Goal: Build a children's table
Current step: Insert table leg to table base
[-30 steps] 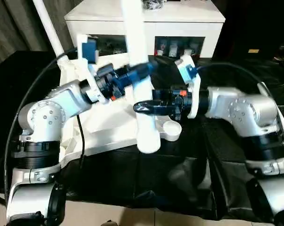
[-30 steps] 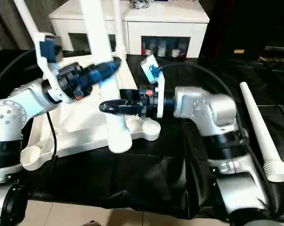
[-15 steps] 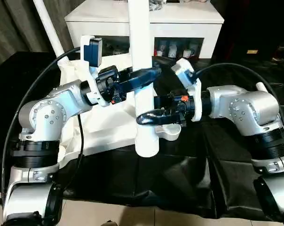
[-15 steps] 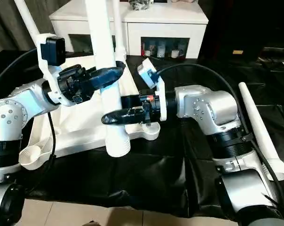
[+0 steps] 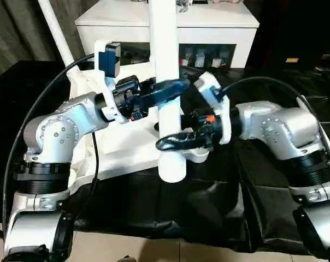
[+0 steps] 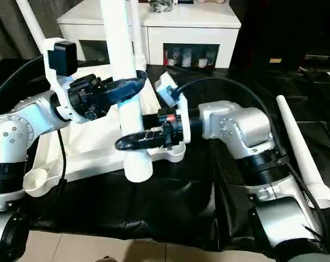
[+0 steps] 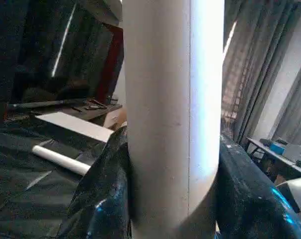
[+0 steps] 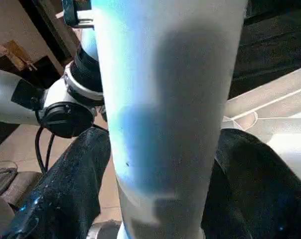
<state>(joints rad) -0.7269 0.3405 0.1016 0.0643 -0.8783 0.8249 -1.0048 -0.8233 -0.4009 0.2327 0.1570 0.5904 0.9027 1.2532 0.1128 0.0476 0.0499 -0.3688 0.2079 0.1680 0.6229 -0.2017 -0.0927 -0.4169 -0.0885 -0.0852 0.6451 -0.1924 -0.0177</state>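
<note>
Now upright, leg (image 5: pixel 166 82) (formerly tilted) between both pincers.

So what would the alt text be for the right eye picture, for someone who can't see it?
Two silver robot arms hold a white tube leg upright, the left fingers gripping it higher and the right fingers lower. Its wide end hangs near a corner socket of the white tabletop lying on black sheeting. A spare leg lies to the right.

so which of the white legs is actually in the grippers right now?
The upright leg at centre, clamped between the left gripper and right gripper. Another leg lies flat on the black sheet, by the right arm.
</note>
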